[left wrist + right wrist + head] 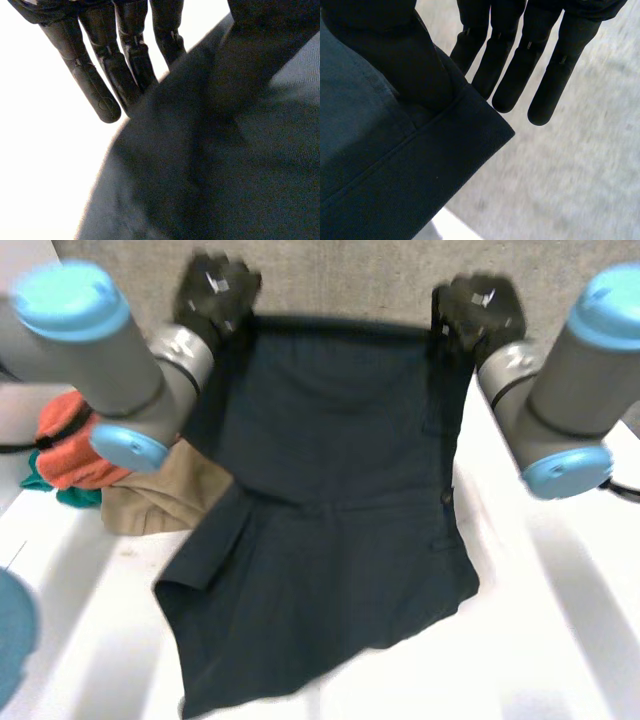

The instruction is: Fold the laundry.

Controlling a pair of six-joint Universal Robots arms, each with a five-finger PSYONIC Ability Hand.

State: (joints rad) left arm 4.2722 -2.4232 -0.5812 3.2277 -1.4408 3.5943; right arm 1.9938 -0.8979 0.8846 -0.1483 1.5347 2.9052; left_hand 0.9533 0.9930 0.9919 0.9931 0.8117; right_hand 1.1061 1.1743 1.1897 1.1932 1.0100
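Dark navy shorts [330, 520] hang from both hands at the table's far side, and their lower part lies crumpled on the white table [560, 640]. My left hand [215, 290] holds the upper left corner. In the left wrist view its straight fingers [95, 85] lie behind the cloth [225, 175] and its thumb is over it. My right hand [478, 305] holds the upper right corner. There its thumb [405, 60] presses the hemmed corner [470, 135] against the fingers [555, 75]. The top edge runs taut between the two hands.
At the table's left lies a heap of other laundry: an orange cloth [70, 445], a teal one [60, 492] and a tan one [165, 495]. A blue cap of my own arm shows at the near left edge. A grey wall stands beyond the table.
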